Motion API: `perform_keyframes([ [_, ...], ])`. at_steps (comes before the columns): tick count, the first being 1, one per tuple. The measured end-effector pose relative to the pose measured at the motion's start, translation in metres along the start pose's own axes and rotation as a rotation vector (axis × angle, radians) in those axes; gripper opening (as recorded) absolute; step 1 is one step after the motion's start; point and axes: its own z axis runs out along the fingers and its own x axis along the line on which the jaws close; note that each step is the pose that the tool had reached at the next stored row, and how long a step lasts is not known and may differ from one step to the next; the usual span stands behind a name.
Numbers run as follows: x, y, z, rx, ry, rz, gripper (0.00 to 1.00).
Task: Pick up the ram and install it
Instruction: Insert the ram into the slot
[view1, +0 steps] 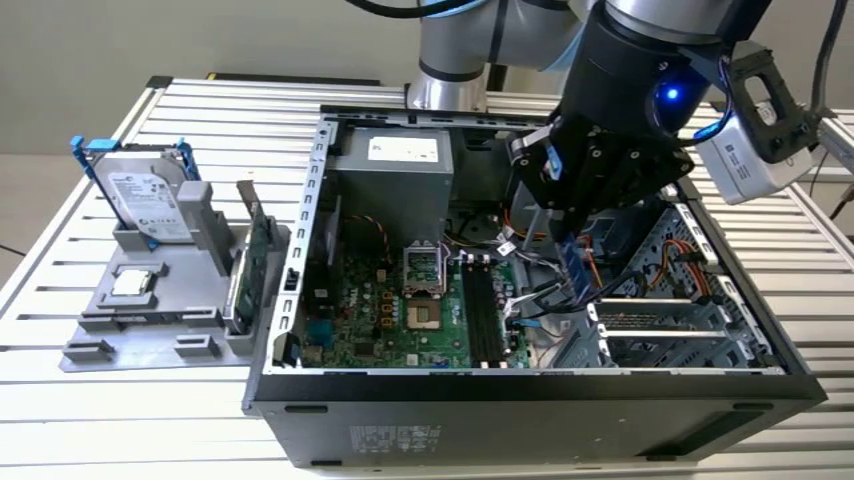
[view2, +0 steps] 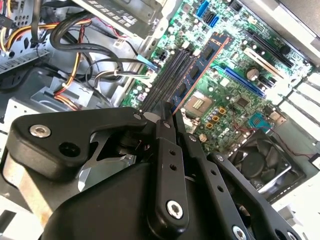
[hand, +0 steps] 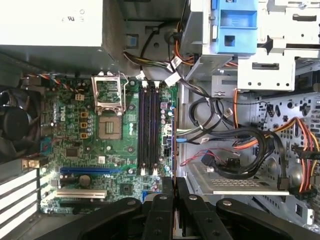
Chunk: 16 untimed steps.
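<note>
- Exterior view, nearest part: the open computer case (view1: 534, 385) lies on its side on the slatted table (view1: 80, 420), its dark front wall toward the camera and the green motherboard (view1: 387, 310) facing up inside.
- Just beyond that wall, the black memory slots (view1: 483, 312) run near to far across the board, a little to the exterior view's right of the processor socket (view1: 424, 318).
- The gripper (view1: 577, 262) hangs inside the case just to the exterior view's right of those slots, its fingers pinched shut on the ram (view1: 577, 268), a thin blue stick that hangs below them.
- In the second wrist view the ram (view2: 200, 70) stretches away from the closed gripper (view2: 167, 112), its long axis lined up with the slots (view2: 172, 75) and lying just beside them, on the side away from the processor; I cannot tell whether its edge touches a slot yet.
- In the first wrist view the ram (hand: 173, 165) shows edge-on as a thin line beside the slots (hand: 148, 130), parallel to them and offset toward the cable bundle (hand: 240, 150); the gripper (hand: 173, 192) is closed around its near end.
- Judgement: the stick is held and aligned lengthwise, and a small sideways offset from the slots looks like the relation that matters.
- Far off to the exterior view's left, a grey tray (view1: 160, 310) on the table holds the hard drive (view1: 140, 195) and a green card (view1: 254, 270).
</note>
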Motion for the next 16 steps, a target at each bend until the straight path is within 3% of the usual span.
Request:
perform_keyframes([
  [16,-0.0014,0.0005,0.0099,-0.0002,0.0,0.0,0.0],
])
